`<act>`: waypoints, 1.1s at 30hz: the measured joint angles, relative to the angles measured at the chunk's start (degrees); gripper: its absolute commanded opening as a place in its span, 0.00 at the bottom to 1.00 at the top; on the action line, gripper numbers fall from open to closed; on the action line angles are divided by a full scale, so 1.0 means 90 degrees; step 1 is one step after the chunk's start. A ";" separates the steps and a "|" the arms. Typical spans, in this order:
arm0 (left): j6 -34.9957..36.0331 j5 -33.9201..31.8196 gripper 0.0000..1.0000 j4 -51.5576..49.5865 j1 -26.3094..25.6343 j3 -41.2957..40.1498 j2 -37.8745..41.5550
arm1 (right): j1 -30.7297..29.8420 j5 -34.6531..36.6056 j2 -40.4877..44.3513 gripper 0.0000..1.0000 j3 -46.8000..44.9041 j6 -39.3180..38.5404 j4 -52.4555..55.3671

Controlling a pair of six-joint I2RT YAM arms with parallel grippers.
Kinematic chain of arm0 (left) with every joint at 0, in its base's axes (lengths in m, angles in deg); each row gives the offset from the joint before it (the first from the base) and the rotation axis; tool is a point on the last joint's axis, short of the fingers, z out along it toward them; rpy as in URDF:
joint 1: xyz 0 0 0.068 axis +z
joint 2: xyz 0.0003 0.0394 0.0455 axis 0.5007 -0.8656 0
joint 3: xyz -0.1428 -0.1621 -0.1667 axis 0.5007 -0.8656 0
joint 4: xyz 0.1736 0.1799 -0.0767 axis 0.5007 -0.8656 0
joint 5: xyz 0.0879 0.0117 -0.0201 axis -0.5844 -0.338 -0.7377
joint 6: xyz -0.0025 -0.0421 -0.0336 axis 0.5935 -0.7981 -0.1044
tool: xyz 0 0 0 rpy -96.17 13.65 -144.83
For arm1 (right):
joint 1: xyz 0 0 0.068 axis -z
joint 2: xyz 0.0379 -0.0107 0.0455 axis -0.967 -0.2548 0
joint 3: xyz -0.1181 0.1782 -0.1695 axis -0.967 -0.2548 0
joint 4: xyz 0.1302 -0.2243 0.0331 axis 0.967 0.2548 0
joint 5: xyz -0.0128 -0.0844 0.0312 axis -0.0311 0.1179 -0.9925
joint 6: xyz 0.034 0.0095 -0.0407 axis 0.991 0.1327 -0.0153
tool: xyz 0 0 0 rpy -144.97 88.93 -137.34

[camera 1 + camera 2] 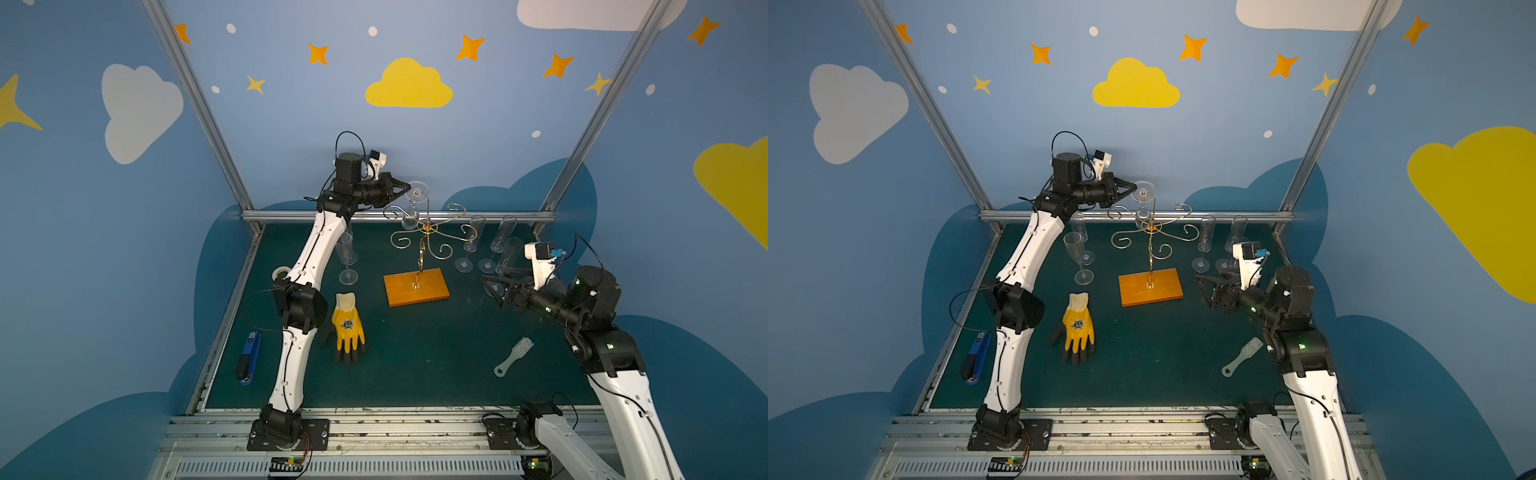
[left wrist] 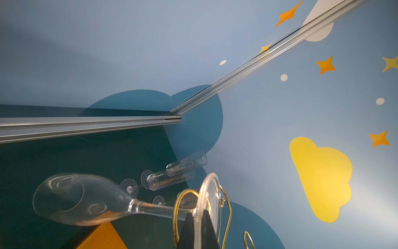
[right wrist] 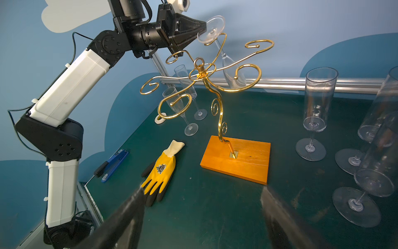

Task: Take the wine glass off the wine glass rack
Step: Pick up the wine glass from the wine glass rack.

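The glass (image 1: 417, 192) hangs upside down from a far curl of the rack (image 1: 417, 291), foot uppermost and bowl below, above the back of the table (image 1: 415, 365). The left gripper (image 1: 409, 188) has its jaws pinched on the rim of that foot. The left wrist view shows one dark finger (image 2: 187, 230) on each face of the clear disc, just beside the gold loop around the stem. The right gripper (image 1: 493, 284) is well apart from the glass, low beside the flutes (image 1: 473, 239), its jaws spread wide and holding nothing.
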 measured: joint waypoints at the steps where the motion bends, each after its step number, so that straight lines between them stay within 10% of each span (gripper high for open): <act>1: -0.0024 -0.0017 0.03 0.0034 -0.0010 0.0000 0.0000 | 0.0000 0.0002 0.0002 0.84 0.0000 0.0000 0.0000; 33: 0.0253 0.0095 0.03 -0.0427 -0.0209 0.0131 0.0095 | 0.0000 0.0034 0.0160 0.84 -0.0012 0.0000 0.0007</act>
